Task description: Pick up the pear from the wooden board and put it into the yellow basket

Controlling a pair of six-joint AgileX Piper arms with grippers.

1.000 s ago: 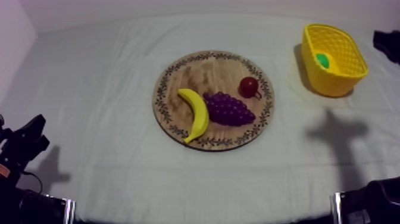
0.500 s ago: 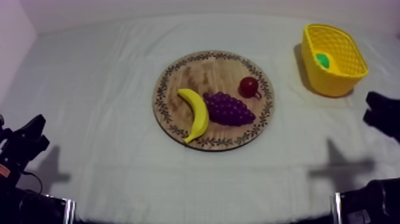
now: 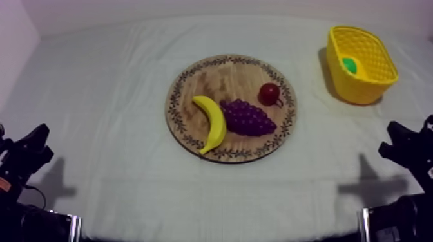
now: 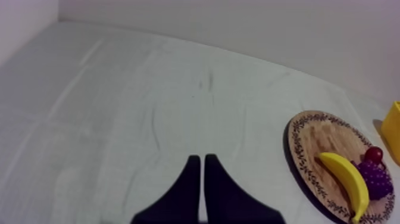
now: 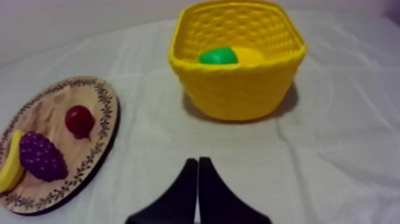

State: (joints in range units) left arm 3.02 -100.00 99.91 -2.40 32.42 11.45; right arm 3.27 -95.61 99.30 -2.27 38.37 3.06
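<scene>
The green pear [image 3: 349, 64] [image 5: 218, 56] lies inside the yellow basket [image 3: 368, 82] [image 5: 238, 89] at the table's far right. The round wooden board [image 3: 193, 83] [image 4: 315, 137] [image 5: 53, 107] in the middle carries a banana [image 3: 212, 122], a bunch of grapes [image 3: 248, 118] and a small red fruit [image 3: 269, 94]. My right gripper [image 3: 403, 145] [image 5: 197, 162] is low at the right side, shut on nothing, with the basket ahead of it. My left gripper [image 3: 35, 147] [image 4: 199, 159] rests low at the left, shut and empty.
Bare grey-white cloth [image 3: 116, 96] lies between the board and both grippers. The banana [image 4: 344, 179] [image 5: 8, 164], grapes [image 4: 374, 177] [image 5: 40, 156] and red fruit [image 4: 374, 155] [image 5: 79, 120] crowd the board's near and right parts.
My right arm has drawn back from beside the basket toward the lower right edge of the table. The left arm and the fruit have not moved.
</scene>
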